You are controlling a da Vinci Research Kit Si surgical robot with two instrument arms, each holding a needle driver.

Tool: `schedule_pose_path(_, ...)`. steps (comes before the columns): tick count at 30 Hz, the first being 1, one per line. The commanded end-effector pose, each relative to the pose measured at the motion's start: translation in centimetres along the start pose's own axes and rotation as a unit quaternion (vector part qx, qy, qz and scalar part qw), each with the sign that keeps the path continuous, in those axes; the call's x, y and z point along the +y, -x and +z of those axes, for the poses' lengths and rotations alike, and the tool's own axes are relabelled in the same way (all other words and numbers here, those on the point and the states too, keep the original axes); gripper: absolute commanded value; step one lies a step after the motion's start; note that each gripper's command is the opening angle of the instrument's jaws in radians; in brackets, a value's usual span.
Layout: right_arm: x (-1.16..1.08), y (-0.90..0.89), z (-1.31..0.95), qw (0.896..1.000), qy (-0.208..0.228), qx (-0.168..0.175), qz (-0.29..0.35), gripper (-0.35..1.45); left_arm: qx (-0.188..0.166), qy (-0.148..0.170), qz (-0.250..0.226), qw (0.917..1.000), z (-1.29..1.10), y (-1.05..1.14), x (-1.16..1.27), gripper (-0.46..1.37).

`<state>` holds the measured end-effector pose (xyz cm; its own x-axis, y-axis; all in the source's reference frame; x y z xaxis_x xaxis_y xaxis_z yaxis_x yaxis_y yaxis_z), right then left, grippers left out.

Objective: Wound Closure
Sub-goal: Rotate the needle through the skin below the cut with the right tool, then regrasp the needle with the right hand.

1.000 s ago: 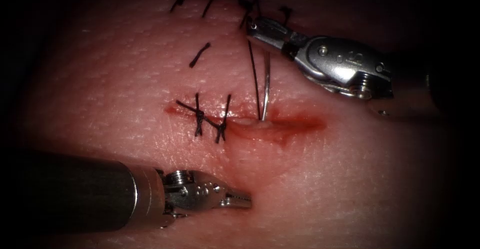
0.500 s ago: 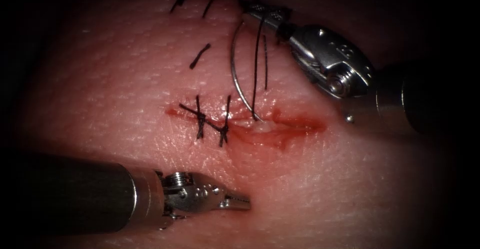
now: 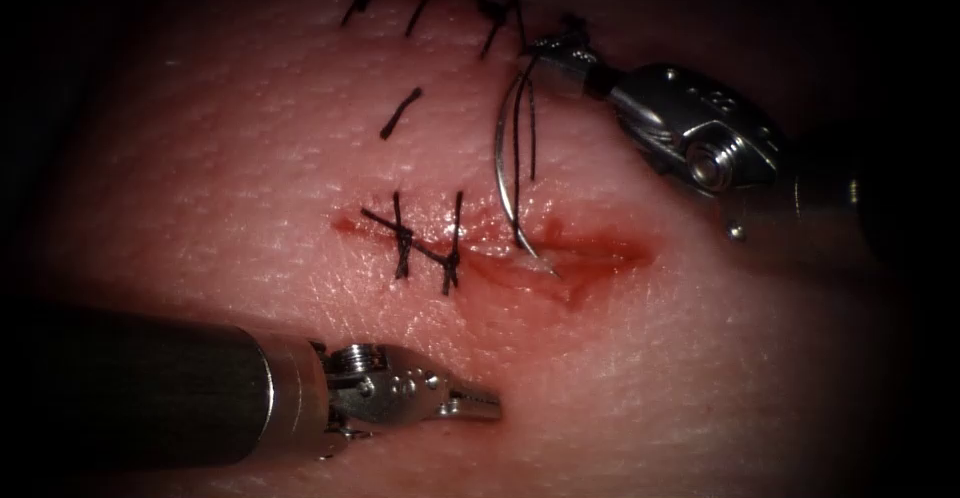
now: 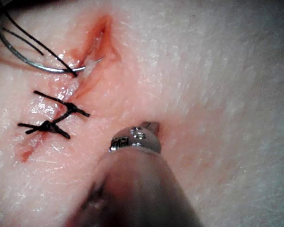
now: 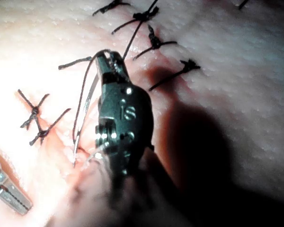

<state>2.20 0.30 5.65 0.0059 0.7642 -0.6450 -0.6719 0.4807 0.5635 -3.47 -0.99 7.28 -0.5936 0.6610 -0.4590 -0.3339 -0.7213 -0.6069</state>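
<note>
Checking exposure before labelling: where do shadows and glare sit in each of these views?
Endoscope view: the edges fall dark; glare on the right tool, shut on the needle's rear end, its tip showing in the cut, piercing unclear. Right wrist view: that tool throws a wide shadow on the tissue. Left wrist view: strong light, glint on the left tool, shut, holding nothing.

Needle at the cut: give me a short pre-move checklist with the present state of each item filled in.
1. Right tool grips the needle near its thread end: ok.
2. Needle tip at the cut, to the right of the two stitches: ok.
3. Tip clear of the tissue: it appears to lie in the open cut; cannot tell.
4. Thread runs free beside the needle: ok.
5. Left tool holds nothing, parked below the cut: ok.
</note>
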Motion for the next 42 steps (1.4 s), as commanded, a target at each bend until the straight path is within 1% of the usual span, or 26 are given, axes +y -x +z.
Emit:
schedule_pose_path(1,0.01,0.03,0.01,1.0,0.001,0.008,-0.019,0.78,0.0,0.004,0.0,1.0,0.0,0.0,0.0,-0.26)
schedule_pose_path(2,0.01,0.03,0.02,1.0,0.001,0.011,-0.022,1.0,0.0,0.004,0.0,1.0,0.0,0.0,0.0,-0.26)
schedule_pose_path(3,0.0,0.05,0.02,0.999,-0.01,0.018,-0.025,1.16,0.0,0.004,-0.001,1.0,0.01,-0.01,0.0,-0.27)
schedule_pose_path(5,0.0,0.07,0.02,0.999,-0.024,0.021,-0.035,1.15,0.0,0.005,-0.001,1.0,0.01,-0.01,0.0,-0.27)
schedule_pose_path(8,-0.01,0.11,0.02,0.994,-0.027,0.023,-0.101,1.08,0.0,0.006,-0.001,1.0,0.03,-0.03,0.01,-0.27)
schedule_pose_path(11,0.03,0.11,0.01,0.986,-0.062,0.022,-0.156,1.08,0.0,0.007,-0.001,1.0,0.03,-0.03,0.01,-0.27)
schedule_pose_path(12,0.05,0.11,0.01,0.984,-0.08,0.021,-0.16,1.06,0.0,0.007,-0.001,1.0,0.03,-0.03,0.01,-0.27)
schedule_pose_path(14,0.11,0.14,0.0,0.98,-0.11,0.021,-0.166,0.95,0.0,0.008,-0.001,1.0,0.02,-0.03,0.02,-0.27)
schedule_pose_path(17,0.18,0.19,-0.03,0.971,-0.162,0.013,-0.173,0.71,0.0,0.008,-0.001,1.0,0.0,-0.01,0.02,-0.28)
schedule_pose_path(18,0.2,0.19,-0.03,0.969,-0.176,0.011,-0.175,0.71,0.0,0.008,0.0,1.0,0.0,-0.01,0.02,-0.28)
schedule_pose_path(20,0.25,0.15,-0.03,0.953,-0.243,0.003,-0.18,0.63,-0.001,0.009,0.0,1.0,-0.02,0.01,0.03,-0.29)
schedule_pose_path(21,0.25,0.14,-0.03,0.951,-0.25,0.002,-0.18,0.62,-0.001,0.009,0.0,1.0,-0.02,0.01,0.03,-0.29)
schedule_pose_path(22,0.25,0.1,-0.03,0.946,-0.271,0.0,-0.178,0.62,-0.001,0.009,0.0,1.0,-0.02,0.01,0.03,-0.29)
schedule_pose_path(23,0.23,0.04,-0.01,0.936,-0.293,0.0,-0.193,0.57,-0.001,0.009,0.0,1.0,-0.02,0.01,0.03,-0.29)
schedule_pose_path(26,0.15,-0.09,0.04,0.919,-0.324,-0.013,-0.223,0.54,0.0,0.008,0.0,1.0,0.0,-0.01,0.03,-0.29)
schedule_pose_path(27,0.09,-0.14,0.07,0.912,-0.334,-0.027,-0.236,0.53,0.0,0.008,-0.001,1.0,0.01,-0.01,0.04,-0.29)
schedule_pose_path(29,0.01,-0.18,0.12,0.903,-0.347,-0.042,-0.25,0.51,0.0,0.009,-0.001,1.0,0.02,-0.02,0.04,-0.29)
schedule_pose_path(30,-0.09,-0.21,0.16,0.895,-0.36,-0.053,-0.258,0.47,0.0,0.009,-0.001,1.0,0.02,-0.02,0.04,-0.28)
schedule_pose_path(33,-0.3,-0.2,0.26,0.879,-0.382,-0.07,-0.278,0.46,-0.001,0.01,-0.001,1.0,0.01,-0.02,0.04,-0.28)
schedule_pose_path(34,-0.38,-0.19,0.3,0.871,-0.392,-0.077,-0.286,0.44,-0.001,0.01,-0.001,1.0,0.0,-0.01,0.04,-0.28)
schedule_pose_path(37,-0.52,-0.16,0.4,0.858,-0.406,-0.094,-0.3,0.43,-0.001,0.01,0.0,0.9999,-0.01,0.0,0.04,-0.29)
schedule_pose_path(38,-0.6,-0.13,0.47,0.847,-0.419,-0.108,-0.309,0.41,-0.001,0.01,0.0,0.9999,-0.01,0.0,0.04,-0.29)
schedule_pose_path(39,-0.62,-0.12,0.5,0.843,-0.423,-0.112,-0.315,0.4,-0.001,0.01,0.0,0.9999,-0.02,0.0,0.04,-0.29)
schedule_pose_path(40,-0.68,-0.1,0.56,0.831,-0.434,-0.124,-0.324,0.37,-0.001,0.01,0.0,0.9999,-0.02,0.01,0.05,-0.29)
schedule_pose_path(41,-0.72,-0.09,0.61,0.824,-0.442,-0.129,-0.331,0.32,-0.001,0.01,0.0,0.9999,-0.02,0.01,0.05,-0.29)
schedule_pose_path(42,-0.73,-0.09,0.62,0.822,-0.444,-0.131,-0.332,0.31,-0.001,0.011,0.0,0.9999,-0.02,0.01,0.05,-0.29)
